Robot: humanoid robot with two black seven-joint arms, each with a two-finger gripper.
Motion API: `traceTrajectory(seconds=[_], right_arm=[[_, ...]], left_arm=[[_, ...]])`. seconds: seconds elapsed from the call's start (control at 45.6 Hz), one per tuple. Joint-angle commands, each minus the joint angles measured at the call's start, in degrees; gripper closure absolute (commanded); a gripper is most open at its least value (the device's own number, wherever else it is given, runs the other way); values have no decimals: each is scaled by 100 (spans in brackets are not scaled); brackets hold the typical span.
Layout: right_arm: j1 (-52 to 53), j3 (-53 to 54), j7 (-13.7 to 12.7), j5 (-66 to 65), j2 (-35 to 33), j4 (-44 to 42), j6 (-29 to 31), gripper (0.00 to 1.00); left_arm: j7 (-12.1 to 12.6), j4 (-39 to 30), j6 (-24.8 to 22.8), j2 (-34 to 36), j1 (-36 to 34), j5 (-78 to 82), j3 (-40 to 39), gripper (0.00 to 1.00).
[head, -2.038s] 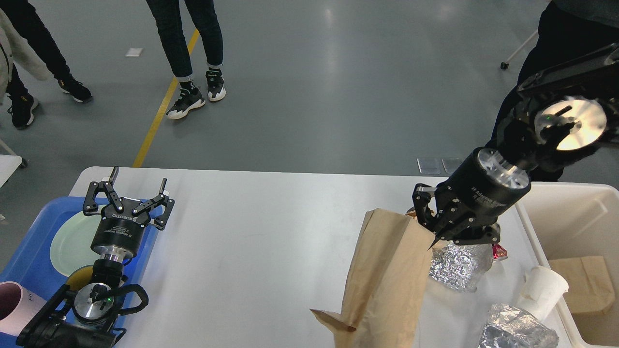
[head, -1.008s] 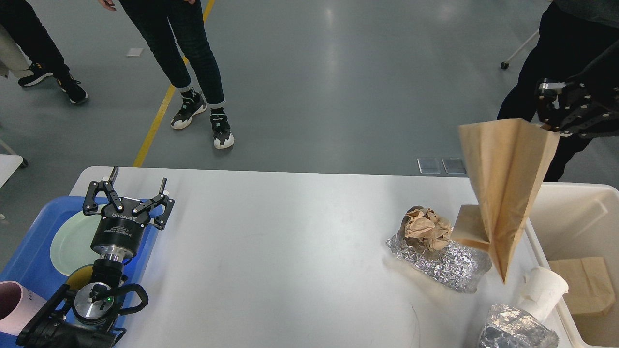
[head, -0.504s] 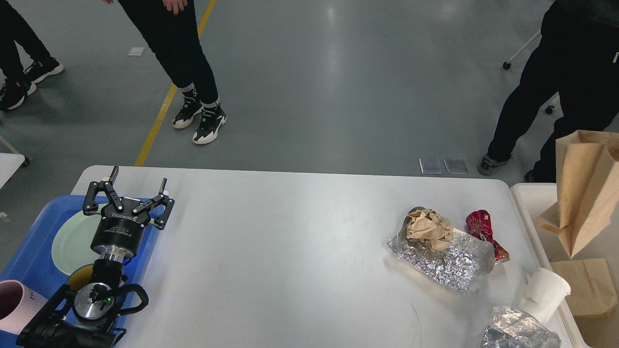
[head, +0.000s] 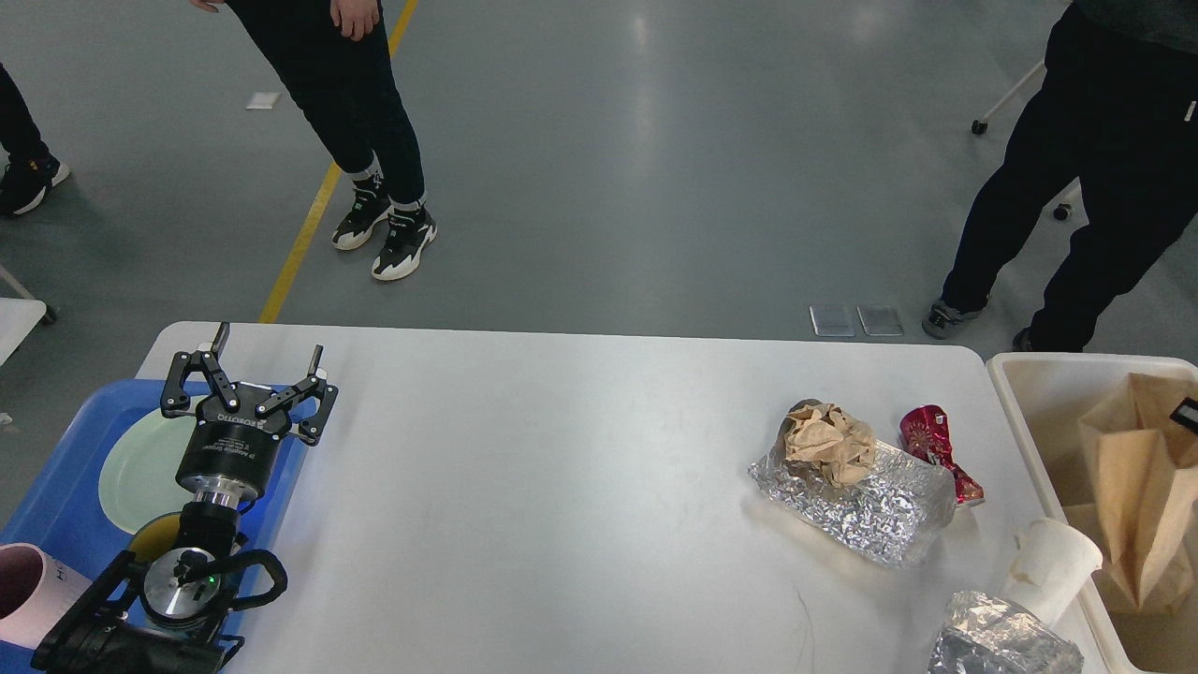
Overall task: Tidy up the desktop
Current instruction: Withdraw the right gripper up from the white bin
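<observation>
The white desktop [head: 562,487] carries rubbish at its right end: a crumpled foil sheet [head: 870,510] with a ball of brown paper [head: 828,442] on it, a red wrapper [head: 936,440], a white paper cup [head: 1053,566] lying on its side and a second foil lump [head: 997,641]. A brown paper bag [head: 1137,496] hangs from my right gripper, being lowered into the cream bin [head: 1015,374] at the right. My left gripper [head: 270,340] is open and empty over the table's left edge. Of my right gripper only a dark sliver [head: 1187,414] shows at the right edge, at the bag's top.
A blue tray [head: 56,487] at the left holds a pale green plate [head: 136,468] and a pink cup [head: 23,590]. People stand beyond the far edge, two at the left [head: 365,140] and one at the right [head: 1095,187].
My right arm lifted the brown paper bag off the table, carried it right and is lowering it into the bin, uncovering the foil, paper ball and red wrapper. The left arm has not moved.
</observation>
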Motion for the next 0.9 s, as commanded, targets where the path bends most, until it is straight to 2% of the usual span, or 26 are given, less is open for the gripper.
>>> traceTrajectory(seconds=[0.0, 0.504, 0.767, 0.789, 0.877], right_arm=[[-585, 28, -14, 8, 224, -176, -460, 100], [-1596, 582, -41, 8, 443, -176, -514, 100], [-1631, 617, -41, 8, 470, -176, -522, 100], [-1640, 617, -41, 8, 470, -176, -514, 95], [-1614, 617, -41, 8, 505, -185, -592, 22]], left_arm=[[0, 0, 0, -1, 0, -1, 0, 3], [0, 0, 0, 8, 0, -1, 0, 3], [0, 0, 0, 8, 0, -1, 0, 3], [0, 0, 0, 8, 0, -1, 0, 3], [0, 0, 0, 8, 0, -1, 0, 3]])
